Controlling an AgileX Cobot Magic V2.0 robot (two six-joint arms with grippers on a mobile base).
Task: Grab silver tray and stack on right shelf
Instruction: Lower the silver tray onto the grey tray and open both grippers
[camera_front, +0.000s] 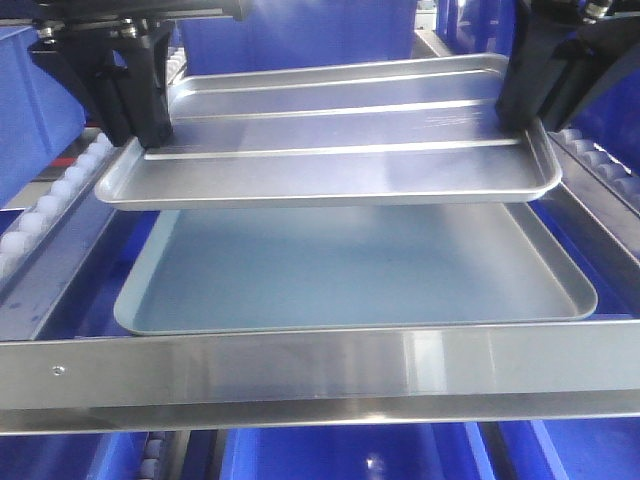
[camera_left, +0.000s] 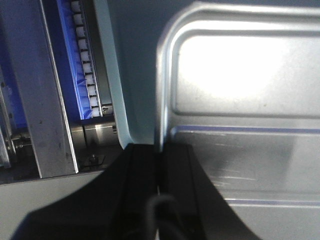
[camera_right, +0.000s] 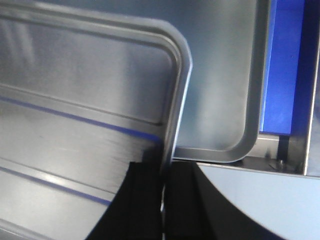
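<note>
Above the right shelf (camera_front: 320, 375), the silver tray (camera_front: 340, 150) hangs between the two arms, over the duller grey tray (camera_front: 350, 270) that lies on the rails beneath it; its metal is bright and shiny, with rounded corners, a rolled rim and long raised ribs across the floor; the left gripper (camera_left: 159, 150) is pinched closed on the left rim; the right gripper (camera_right: 165, 167) is clamped likewise on the right rim; white rollers (camera_front: 50, 200) line the side rail.
</note>
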